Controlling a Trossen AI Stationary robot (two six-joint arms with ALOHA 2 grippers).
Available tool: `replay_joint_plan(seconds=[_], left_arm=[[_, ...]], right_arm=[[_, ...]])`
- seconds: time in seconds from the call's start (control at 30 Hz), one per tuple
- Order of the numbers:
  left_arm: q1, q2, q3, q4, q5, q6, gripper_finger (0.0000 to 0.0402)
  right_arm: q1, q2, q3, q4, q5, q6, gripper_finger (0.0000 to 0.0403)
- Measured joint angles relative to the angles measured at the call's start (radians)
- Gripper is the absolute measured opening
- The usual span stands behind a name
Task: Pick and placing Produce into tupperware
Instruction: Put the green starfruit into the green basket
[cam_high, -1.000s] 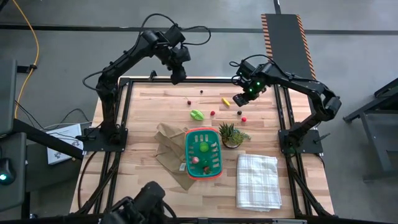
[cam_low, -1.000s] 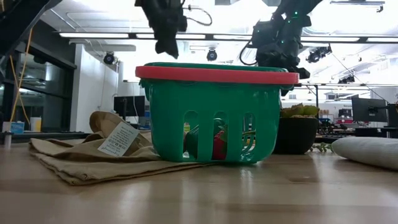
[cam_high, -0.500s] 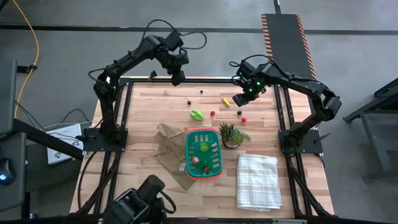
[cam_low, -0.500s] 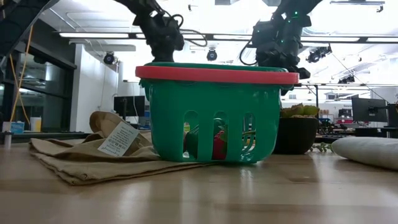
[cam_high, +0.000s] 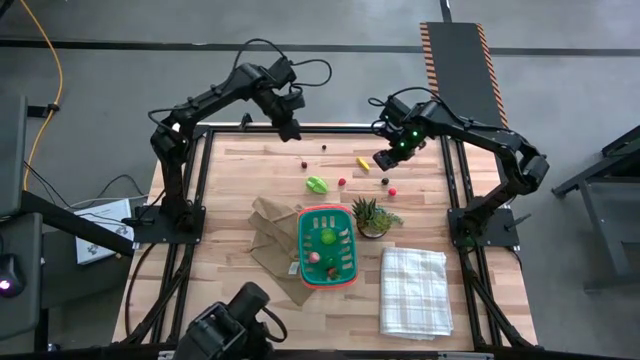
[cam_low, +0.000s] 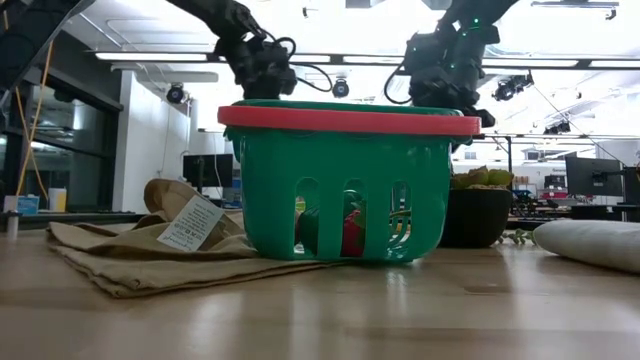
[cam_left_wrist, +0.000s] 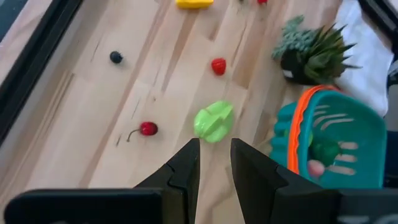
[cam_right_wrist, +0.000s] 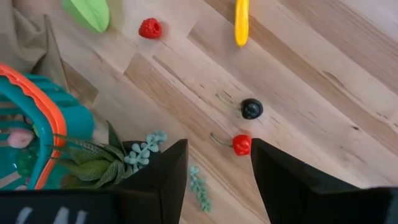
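I hold the right tool (cam_high: 386, 160) above the far right part of the worktop (cam_high: 240, 170), its fingers partly open with nothing between them. The right wrist view looks straight down past them at a red cherry (cam_right_wrist: 241, 144) and a dark berry (cam_right_wrist: 251, 108) lying close together but apart. The left tool (cam_high: 290, 131) hangs over the far edge of the worktop, its fingers narrowly parted and empty; the left wrist view looks toward the green leafy piece (cam_left_wrist: 214, 121).

Step in hand, as I judge it: approach for the next pick. The tupperware (cam_high: 303, 250) sits near the worktop's centre and already holds 1 green piece and 1 or 2 small red or pink ones. Still loose on the worktop are the green leafy piece, a strawberry (cam_high: 342, 183), the yellow piece (cam_high: 363, 164), both cherries and 2 dark berries.

Next move: lower the left tool toward the dark red cherry at the far left, square the fingers on it, close, lift, carry to the tupperware.

Clearances:
1. The nearest dark berry lies a little way from the cherry.
2. The potted plant (cam_high: 369, 217) stands just beside the tupperware's right wall, so I would approach from above.
3. The brown paper bag (cam_high: 268, 232) runs under the tupperware's left side.
4. The checked cloth (cam_high: 414, 290) lies well clear.
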Motion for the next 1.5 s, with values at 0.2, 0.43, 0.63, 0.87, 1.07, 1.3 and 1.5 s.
replay_joint_plan(seconds=[0.2, 0.43, 0.63, 0.87, 1.07, 1.3, 1.5], left_arm=[[-0.003, 0.000, 0.000, 0.005, -0.025, -0.052, 0.0081], [-0.002, 0.001, 0.000, 0.000, -0.063, -0.102, 0.0081], [-0.039, 0.001, 0.000, -0.006, -0.046, -0.096, 0.0081], [-0.118, 0.001, 0.000, -0.043, -0.094, 0.097, 0.0081], [-0.156, 0.001, 0.000, -0.059, -0.195, 0.249, 0.0081], [-0.192, 0.001, 0.000, -0.080, -0.165, 0.346, 0.0081], [-0.218, -0.004, -0.032, -0.082, -0.132, 0.347, 0.0081]], right_arm=[[0.003, 0.000, 0.000, 0.025, -0.006, -0.026, 0.0167], [0.004, 0.000, 0.000, 0.052, -0.025, -0.055, 0.0167], [0.004, 0.000, 0.000, 0.074, -0.045, -0.048, 0.0167], [0.004, 0.000, 0.000, 0.146, -0.052, -0.033, 0.0167], [0.004, 0.000, 0.000, 0.169, -0.053, -0.053, 0.0167], [0.004, 0.000, 0.000, 0.164, -0.053, -0.053, 0.0167], [0.004, 0.000, 0.000, 0.147, -0.053, -0.063, 0.0167]])
